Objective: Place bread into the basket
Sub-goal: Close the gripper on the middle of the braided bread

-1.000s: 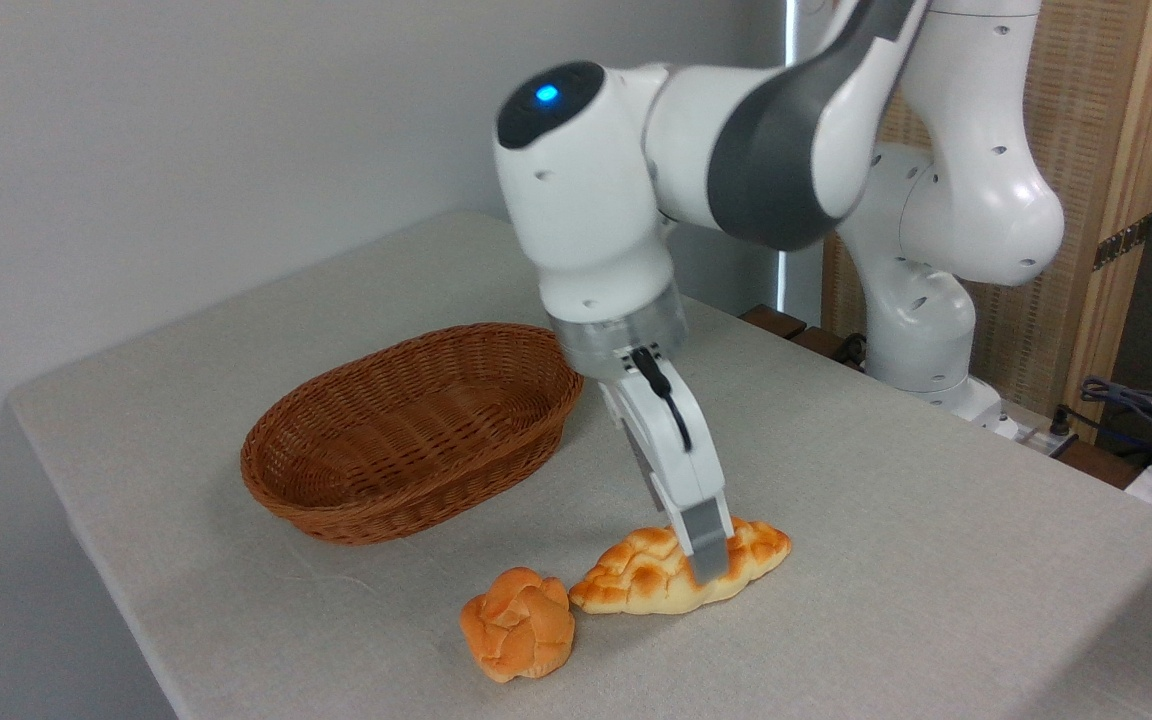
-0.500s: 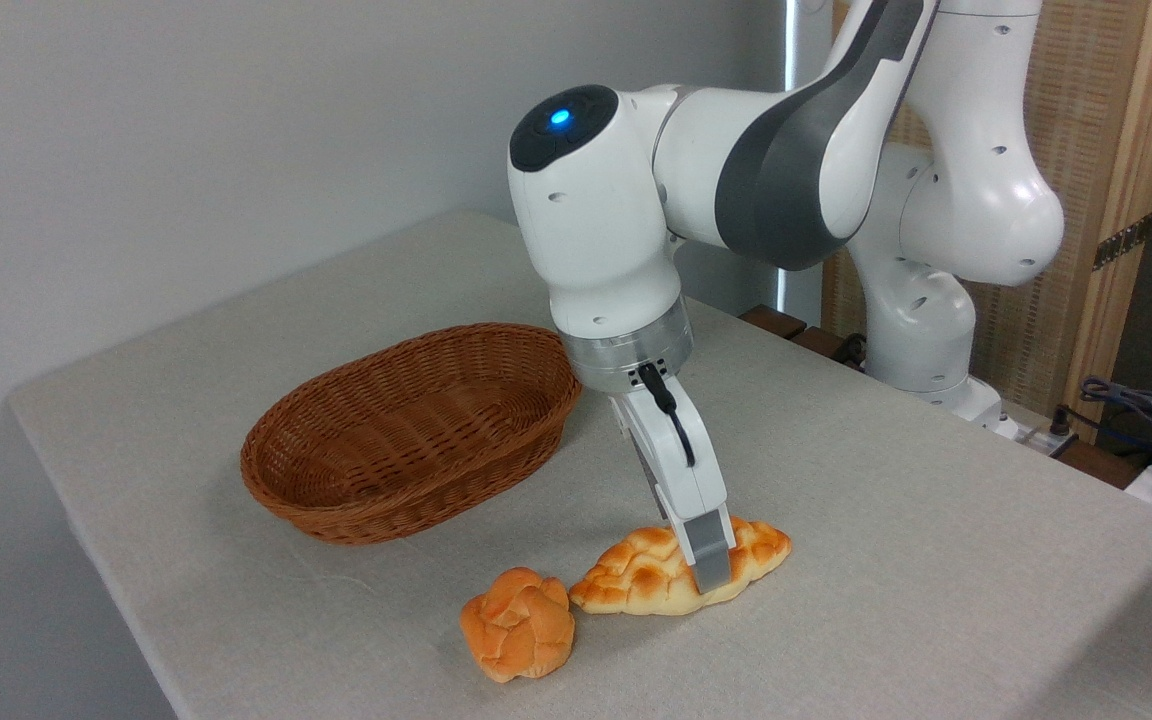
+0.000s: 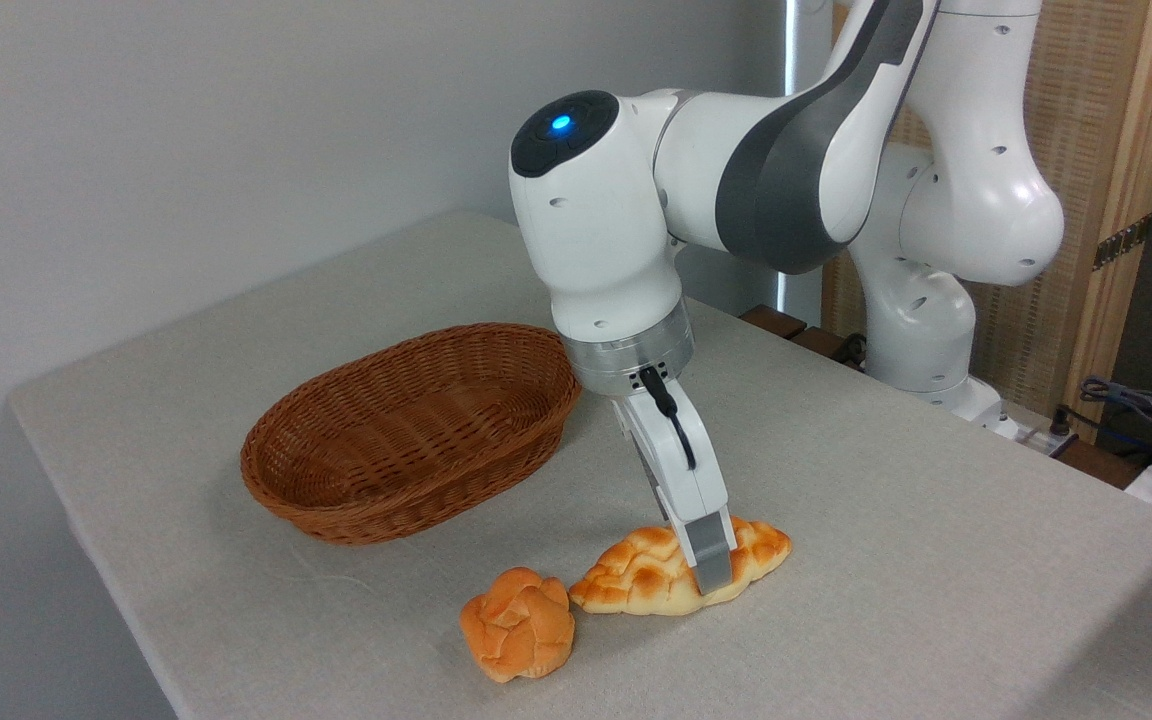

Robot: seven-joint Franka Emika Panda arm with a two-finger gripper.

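The bread (image 3: 636,580), a long braided loaf, pale yellow with golden-brown patches, lies on the table near the front. My gripper (image 3: 708,555) stands down over its right half, open and astride it. The near finger (image 3: 712,565) covers the loaf's near flank with its tip at table level. The far finger is hidden behind the loaf. The loaf rests flat on the cloth. The basket (image 3: 336,500), a shallow oval of reddish-brown wicker, sits empty to the left, behind the loaf.
A small round orange bun (image 3: 519,636) lies just left of the loaf's left tip, almost touching it. The table's left edge (image 3: 86,540) runs close to the basket. The arm's base (image 3: 921,340) stands at the back right, with cables (image 3: 1146,410) beyond.
The arm has come down and shifted slightly right, bringing the fingers lower around the loaf. Most of that happened in the first half second. Loaf, bun and basket have not moved.
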